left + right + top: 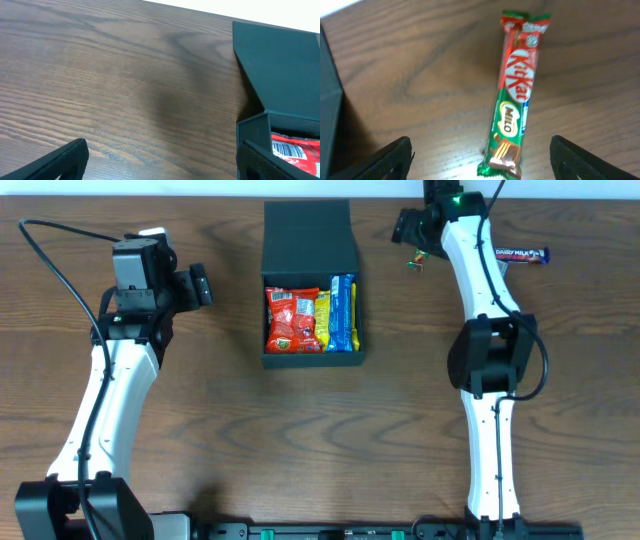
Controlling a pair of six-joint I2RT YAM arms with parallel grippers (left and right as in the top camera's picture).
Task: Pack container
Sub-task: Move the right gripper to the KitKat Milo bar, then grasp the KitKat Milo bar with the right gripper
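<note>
The black container (310, 240) stands open at the table's top middle, its flap lid laid back. Inside lie a red snack packet (291, 320), a yellow packet (322, 320) and a blue bar (343, 313). The container's corner and red packet show in the left wrist view (280, 85). My left gripper (200, 284) is open and empty, left of the container. My right gripper (408, 227) is open, hovering over a green-and-red KitKat Milo bar (512, 95) that lies on the table between its fingers, barely seen from overhead (416, 258).
A purple Dairy Milk bar (522, 255) lies on the table at the far right, beside the right arm. The table's back edge runs just behind the container and the right gripper.
</note>
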